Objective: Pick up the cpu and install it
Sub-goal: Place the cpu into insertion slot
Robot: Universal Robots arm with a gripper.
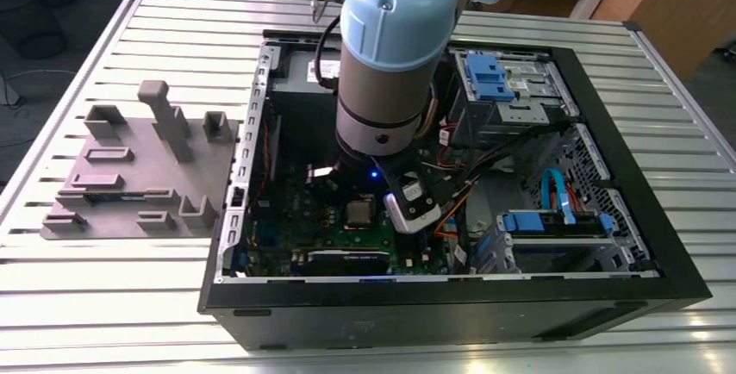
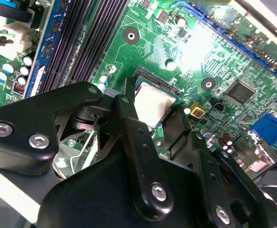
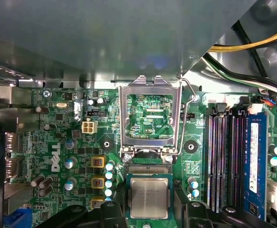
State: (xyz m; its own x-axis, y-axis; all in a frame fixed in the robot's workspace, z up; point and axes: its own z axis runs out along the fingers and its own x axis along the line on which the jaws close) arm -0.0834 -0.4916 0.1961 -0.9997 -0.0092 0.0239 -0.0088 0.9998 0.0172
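Holding the cpu (image 3: 149, 197) just over its socket (image 3: 149, 170), claw (image 2: 153, 111) closed on its edges

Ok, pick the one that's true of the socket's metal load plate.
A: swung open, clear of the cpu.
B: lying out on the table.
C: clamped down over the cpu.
A: in the first wrist view the load plate is hinged back, and the cpu is uncovered beside its hinge.
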